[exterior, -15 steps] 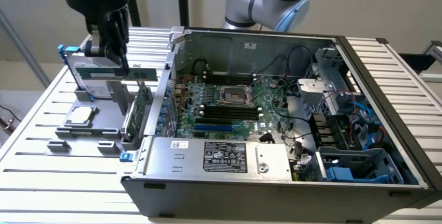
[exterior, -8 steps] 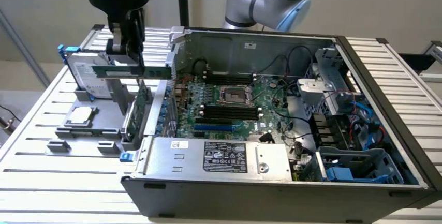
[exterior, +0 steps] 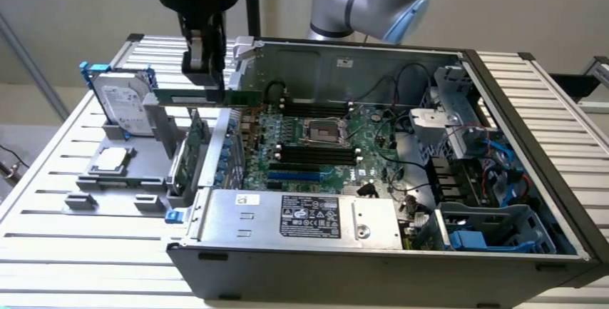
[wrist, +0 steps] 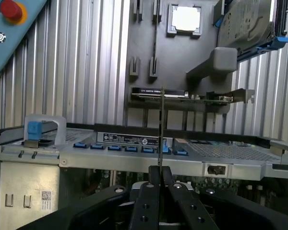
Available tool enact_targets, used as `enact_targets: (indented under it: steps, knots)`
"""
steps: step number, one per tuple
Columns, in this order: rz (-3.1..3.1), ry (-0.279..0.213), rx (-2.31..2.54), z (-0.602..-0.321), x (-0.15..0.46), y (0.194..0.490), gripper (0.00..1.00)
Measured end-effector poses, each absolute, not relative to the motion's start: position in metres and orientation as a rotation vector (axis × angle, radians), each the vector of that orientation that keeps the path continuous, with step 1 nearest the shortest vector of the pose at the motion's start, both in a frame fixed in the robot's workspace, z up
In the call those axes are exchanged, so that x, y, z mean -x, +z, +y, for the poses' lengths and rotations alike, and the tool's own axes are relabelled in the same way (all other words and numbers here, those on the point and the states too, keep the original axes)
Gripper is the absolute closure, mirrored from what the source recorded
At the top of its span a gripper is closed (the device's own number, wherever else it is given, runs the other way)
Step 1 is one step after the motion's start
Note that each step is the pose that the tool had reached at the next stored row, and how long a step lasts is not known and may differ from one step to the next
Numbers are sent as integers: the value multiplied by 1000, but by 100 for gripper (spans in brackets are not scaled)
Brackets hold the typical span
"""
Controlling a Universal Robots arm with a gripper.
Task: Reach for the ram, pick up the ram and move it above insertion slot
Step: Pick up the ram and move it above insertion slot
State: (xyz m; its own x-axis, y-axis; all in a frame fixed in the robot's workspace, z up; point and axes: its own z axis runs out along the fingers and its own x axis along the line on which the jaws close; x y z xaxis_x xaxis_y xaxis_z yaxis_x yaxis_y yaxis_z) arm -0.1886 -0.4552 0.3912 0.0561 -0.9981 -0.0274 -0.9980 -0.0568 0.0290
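Low in the exterior view, a grey metal power supply (exterior: 299, 216) is showing a white-printed black label, unreadable, inside the open computer case (exterior: 533, 109). Mid-frame, the green motherboard (exterior: 324, 145) is lying flat. At upper left, the black gripper (exterior: 207, 80) is clamping its fingers on the ram (exterior: 205, 98), a thin green stick hanging over the case's edge.

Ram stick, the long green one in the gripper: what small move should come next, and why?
Probably shift toward the exterior view's right: the gripper holds the thin green ram stick over the grey case wall, short of the long black motherboard slots.
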Motion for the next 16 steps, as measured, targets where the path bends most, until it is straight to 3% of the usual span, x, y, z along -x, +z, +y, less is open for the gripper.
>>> enact_targets:
  steps: [16]
  knots:
    - [-2156, -67, -2282, -450, 121, 392, 87]
